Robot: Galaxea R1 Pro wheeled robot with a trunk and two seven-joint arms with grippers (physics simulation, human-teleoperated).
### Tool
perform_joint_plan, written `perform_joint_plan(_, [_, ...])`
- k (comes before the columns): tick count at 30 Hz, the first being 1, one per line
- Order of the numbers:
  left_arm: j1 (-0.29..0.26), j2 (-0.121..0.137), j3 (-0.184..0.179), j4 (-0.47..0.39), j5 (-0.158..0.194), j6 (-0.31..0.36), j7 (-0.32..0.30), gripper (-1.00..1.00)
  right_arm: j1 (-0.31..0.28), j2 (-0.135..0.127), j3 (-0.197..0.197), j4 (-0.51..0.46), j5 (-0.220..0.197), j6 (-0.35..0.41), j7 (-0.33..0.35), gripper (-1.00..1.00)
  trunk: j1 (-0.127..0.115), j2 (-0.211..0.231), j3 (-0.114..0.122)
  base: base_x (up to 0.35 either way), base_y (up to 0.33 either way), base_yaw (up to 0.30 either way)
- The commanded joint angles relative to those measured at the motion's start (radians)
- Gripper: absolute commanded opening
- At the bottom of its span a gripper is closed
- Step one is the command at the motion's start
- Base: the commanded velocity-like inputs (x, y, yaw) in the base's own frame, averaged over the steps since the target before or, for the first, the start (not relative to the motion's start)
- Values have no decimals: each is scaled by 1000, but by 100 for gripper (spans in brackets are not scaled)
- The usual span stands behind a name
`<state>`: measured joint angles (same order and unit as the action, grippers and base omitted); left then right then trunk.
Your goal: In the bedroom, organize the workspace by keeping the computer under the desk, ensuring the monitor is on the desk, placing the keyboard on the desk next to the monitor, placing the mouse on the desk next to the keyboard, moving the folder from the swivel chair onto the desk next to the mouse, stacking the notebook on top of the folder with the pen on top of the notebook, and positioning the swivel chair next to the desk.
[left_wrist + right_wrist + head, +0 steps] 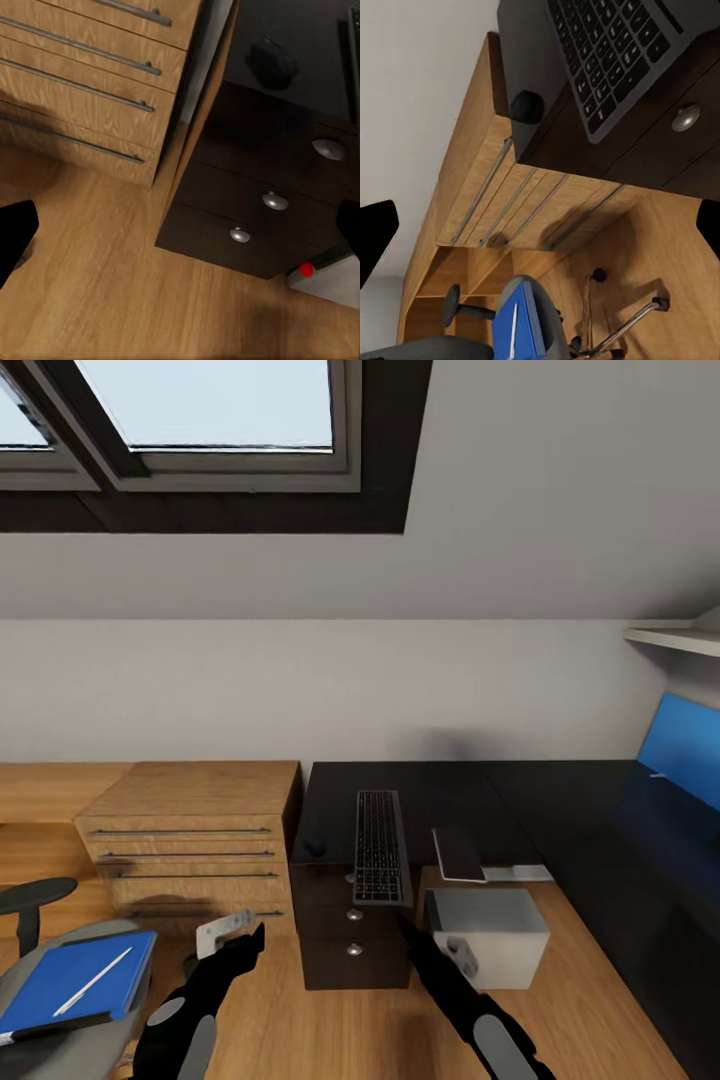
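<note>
Both of my claws hang low in front of the desk [560, 830], holding nothing. My left gripper [250, 938] is spread wide in its wrist view, one black fingertip [15, 232] at each edge and only floor and the dark drawers between them. My right gripper [412, 932] is spread just as wide, fingertips [375, 232] apart over open air.

Light wood floor [310, 1030] runs under me. Ahead, the pale grey wall [300, 690] leans into a sloped ceiling with a dark-framed skylight [200, 420]. A light wood chest [190, 840] with long steel handles stands just left of the desk, touching or nearly so.

On the black top lies the keyboard [381, 847], its near end jutting past the desk edge above the dark drawers [255, 202] with round silver knobs. The mouse [316, 847] sits just left of it, near the corner. A thin dark notebook [459, 853] lies right of the keyboard, overhanging the edge. The blue back panel [685, 745] rises at far right. The computer [487, 935] stands on the floor beside the drawers, its red button [305, 268] visible from my left wrist.

At my lower left, the swivel chair [70, 1040] holds the folder [75, 980] with the white pen [92, 982] lying across it.

No lettering is legible on the keys or anywhere else.
</note>
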<state>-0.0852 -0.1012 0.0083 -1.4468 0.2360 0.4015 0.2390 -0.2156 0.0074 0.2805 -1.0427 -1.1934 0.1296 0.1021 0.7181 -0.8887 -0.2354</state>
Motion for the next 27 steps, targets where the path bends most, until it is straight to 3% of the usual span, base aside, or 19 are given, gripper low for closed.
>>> perform_joint_plan(1, [-1,0,-1,16,11,3,6,100,-1,0,-1,3,-16,5,10,100,4,-8,-5,0,0,0])
perform_joint_plan(8, [-1,3,-3,55,10,1,4,100,-1,-2,-5,32,-11,5,23,100,31,-57,-27,0,0,0])
perform_joint_plan(27, [-1,5,-8,37,-10,2,4,100,-1,-1,-3,41,-6,6,36,100,104,-190,-86,0,0,0])
